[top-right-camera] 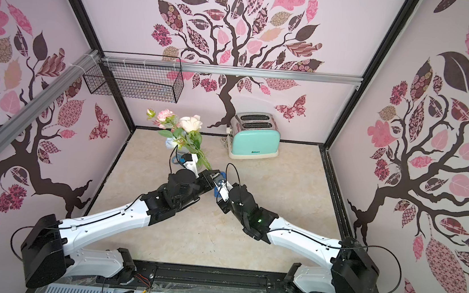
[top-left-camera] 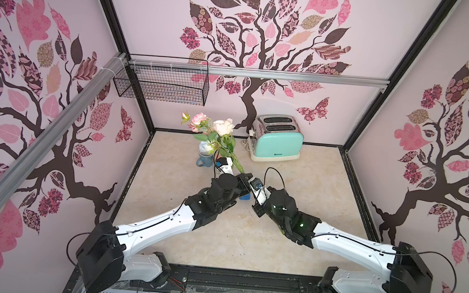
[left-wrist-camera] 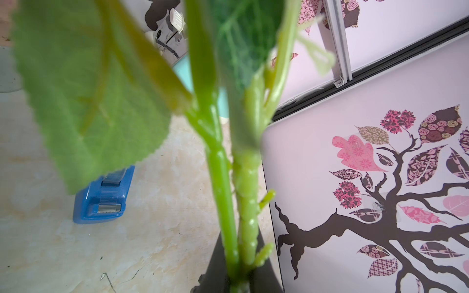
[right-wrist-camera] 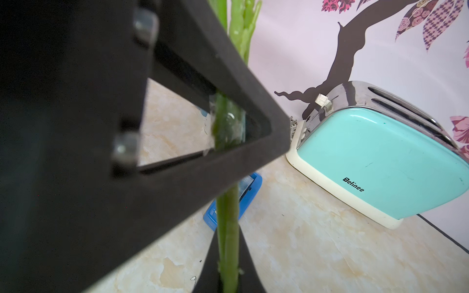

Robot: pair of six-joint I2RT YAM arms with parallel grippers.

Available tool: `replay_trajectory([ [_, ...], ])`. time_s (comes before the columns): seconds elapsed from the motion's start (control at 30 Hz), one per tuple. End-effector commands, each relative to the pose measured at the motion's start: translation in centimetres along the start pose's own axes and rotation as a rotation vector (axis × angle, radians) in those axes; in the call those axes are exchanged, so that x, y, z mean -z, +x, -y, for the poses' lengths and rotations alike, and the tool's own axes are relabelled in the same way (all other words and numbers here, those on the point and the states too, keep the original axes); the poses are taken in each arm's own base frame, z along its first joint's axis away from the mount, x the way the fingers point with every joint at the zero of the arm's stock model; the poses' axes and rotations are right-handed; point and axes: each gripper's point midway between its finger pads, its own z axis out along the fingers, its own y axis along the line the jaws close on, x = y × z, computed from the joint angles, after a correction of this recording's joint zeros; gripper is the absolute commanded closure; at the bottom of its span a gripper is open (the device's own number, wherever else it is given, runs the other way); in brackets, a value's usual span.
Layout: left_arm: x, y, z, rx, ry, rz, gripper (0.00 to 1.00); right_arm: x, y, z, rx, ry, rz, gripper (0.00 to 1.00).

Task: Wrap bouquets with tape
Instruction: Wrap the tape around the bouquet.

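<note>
Left claw (left-wrist-camera: 238, 279) and right claw (right-wrist-camera: 228, 279) both pinch the bouquet (top-left-camera: 223, 129) stems above the counter (top-left-camera: 297, 192), over the tape dispenser (left-wrist-camera: 101, 200), and with clear tape (right-wrist-camera: 225, 126) seemingly round them you should next press it flat without slackening either grip.

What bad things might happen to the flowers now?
1. The left gripper and right gripper both pinch the same thin stems close together; if they pull different ways, the stems might bend or slip.
2. The clear tape on the stems looks crinkled with loose edges, so it may peel off.
3. The blooms hang right by the blue mug; a swing might knock it.
</note>
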Motion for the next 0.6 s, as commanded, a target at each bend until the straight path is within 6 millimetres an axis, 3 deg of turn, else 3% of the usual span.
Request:
replay_trajectory([
  [0.0,-0.1,0.2,2.2,-0.038,0.085,-0.022,0.62,0.0,-2.9,0.3,-0.078,0.029,0.081,1.00],
  [0.03,0.2,0.3,2.3,-0.043,0.090,-0.031,0.43,0.0,-2.7,0.6,-0.087,0.045,0.069,1.00],
  [0.1,0.9,0.3,2.5,-0.062,0.106,-0.038,0.26,0.1,-2.1,1.1,-0.101,0.071,0.034,1.00],
  [0.3,4.3,1.2,0.8,-0.181,0.067,-0.124,0.20,0.3,0.0,2.6,-0.214,0.071,-0.062,1.00],
  [0.57,9.3,-1.2,-1.4,-0.322,-0.005,-0.058,0.14,2.6,4.9,4.7,-0.426,0.096,-0.219,1.00],
])
